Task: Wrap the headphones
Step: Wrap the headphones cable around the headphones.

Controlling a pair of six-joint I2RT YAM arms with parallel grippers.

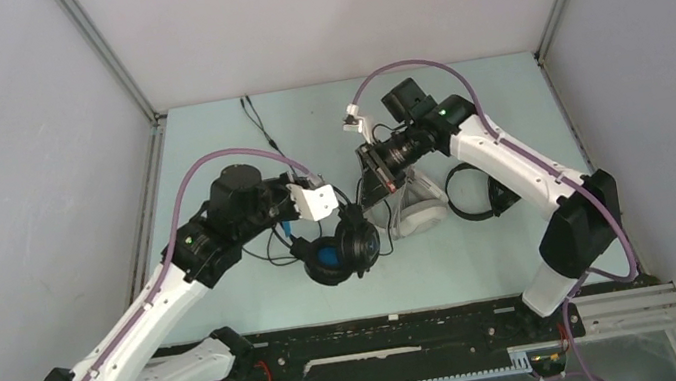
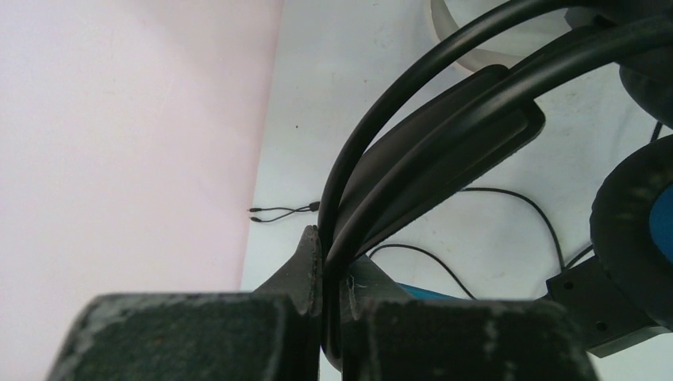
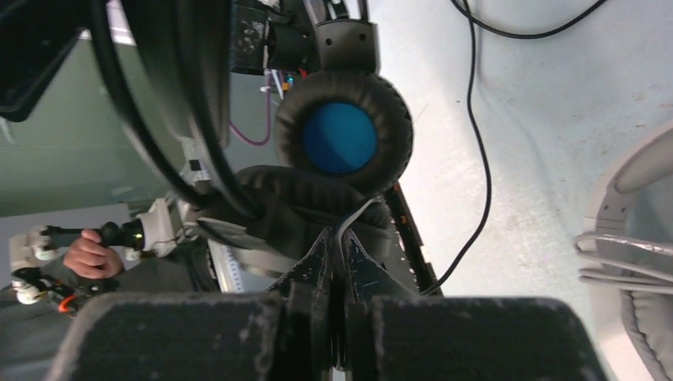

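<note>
Left pincer (image 2: 327, 266) is clamped on the headband of the blue headphones (image 1: 338, 251), at the centre of the top view. Right pincer (image 3: 337, 246) is closed on a thin cable (image 3: 349, 218) beside an ear pad. White headphones (image 1: 420, 206) and black headphones (image 1: 469, 193) lie right of centre, toward the table's (image 1: 235, 135) right edge. Bare table shows toward the top.

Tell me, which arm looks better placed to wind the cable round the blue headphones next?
Right, probably. The right fingers pinch what looks like the thin cable beside the blue-lined headphones, while the left fingers only clamp the headband, steadying it.
</note>
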